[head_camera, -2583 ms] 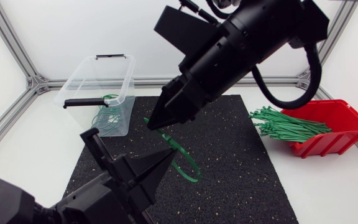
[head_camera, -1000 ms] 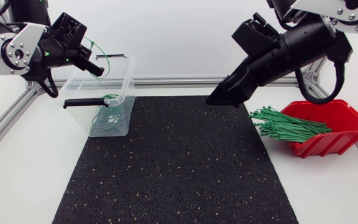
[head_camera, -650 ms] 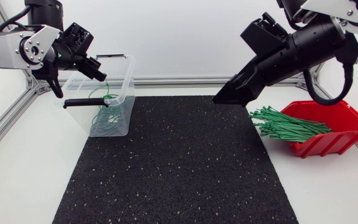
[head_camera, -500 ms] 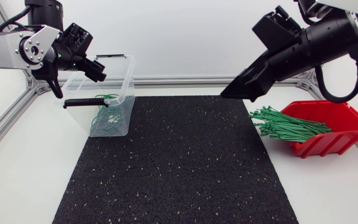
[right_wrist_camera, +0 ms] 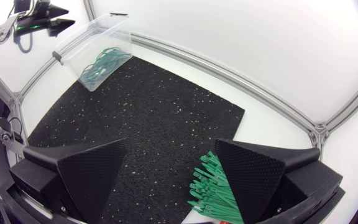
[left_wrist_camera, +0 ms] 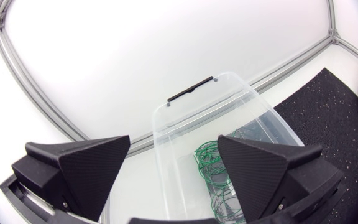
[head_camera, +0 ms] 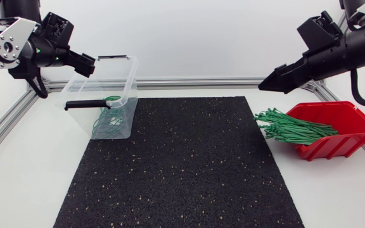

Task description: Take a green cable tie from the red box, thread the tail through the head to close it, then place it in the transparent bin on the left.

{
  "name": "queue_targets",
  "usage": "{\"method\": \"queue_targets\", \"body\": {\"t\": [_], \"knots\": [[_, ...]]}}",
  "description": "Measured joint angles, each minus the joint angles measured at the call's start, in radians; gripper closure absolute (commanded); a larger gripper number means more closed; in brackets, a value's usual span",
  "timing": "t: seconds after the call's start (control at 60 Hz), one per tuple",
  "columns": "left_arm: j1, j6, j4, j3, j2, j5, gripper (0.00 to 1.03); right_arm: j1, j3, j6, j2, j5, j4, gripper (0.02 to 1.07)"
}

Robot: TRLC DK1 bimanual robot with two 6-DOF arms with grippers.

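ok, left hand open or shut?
Open. Left hand: fingers wide apart in its wrist view, nothing between them, transparent bin ahead.

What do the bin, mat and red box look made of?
Bin: clear, glossy hard plastic by the look; the ties inside show through its walls.
Mat: matte black and grainy with pale flecks, probably rubber crumb or dense foam.
Red box: opaque red moulded plastic, smooth with a slight sheen.
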Motion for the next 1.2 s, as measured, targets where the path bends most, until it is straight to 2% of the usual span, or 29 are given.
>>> {"method": "queue_targets", "body": {"t": [0.183,0.417,0.617,0.883,1.05,1.2], "knots": [[0.058,-0.027,0.006,-0.095,-0.085,0.067,0.04,-0.091,-0.037,-0.001,-0.006,0.000,0.012,0.06],[0.074,-0.031,0.081,-0.245,-0.227,0.104,0.04,-0.174,-0.107,-0.006,-0.127,0.000,0.036,0.06],[0.085,-0.031,0.123,-0.360,-0.366,0.117,0.04,-0.200,-0.200,-0.020,-0.245,0.008,0.057,0.06],[0.108,-0.031,0.134,-0.499,-0.516,0.146,0.04,-0.202,-0.337,-0.023,-0.436,0.079,0.147,0.06],[0.141,-0.031,0.137,-0.582,-0.599,0.192,0.04,-0.201,-0.414,-0.021,-0.517,0.083,0.185,0.06],[0.169,-0.039,0.176,-0.676,-0.703,0.233,0.04,-0.201,-0.518,0.013,-0.608,0.102,0.278,0.06]]}}
